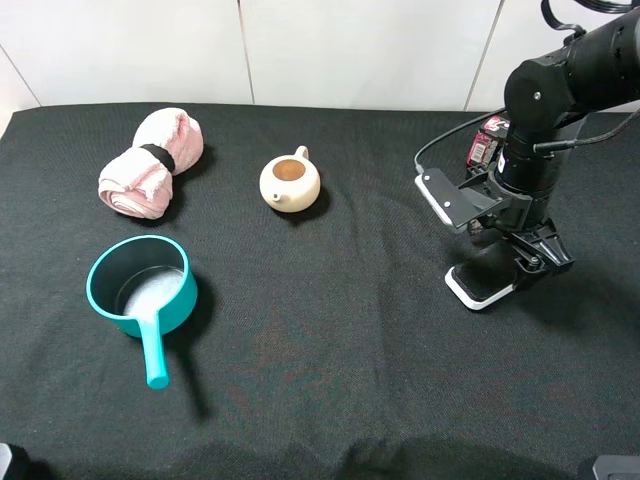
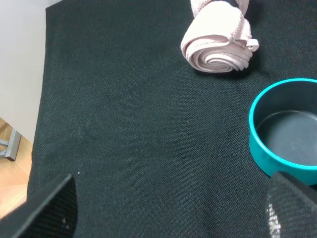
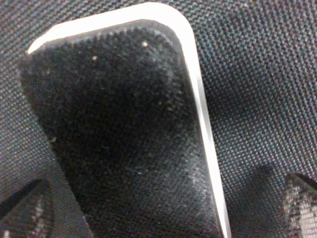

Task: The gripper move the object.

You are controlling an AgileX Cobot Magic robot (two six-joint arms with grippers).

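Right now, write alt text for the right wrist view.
A flat block with a black felt top and white rim fills most of the frame, lying on black cloth. The open right pincer straddles it, one fingertip on each side, neither touching.

Black right gripper (image 1: 512, 258) bears dark jaws, grey-white box (image 1: 455, 198), black cables (image 1: 440, 137).

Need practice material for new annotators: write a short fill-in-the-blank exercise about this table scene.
1. The rolled towel is ____ in colour.
2. The teapot has no ____ on it.
3. The right hand is down at the flat block with its jaws ____.

Missing words: pink; lid; open.
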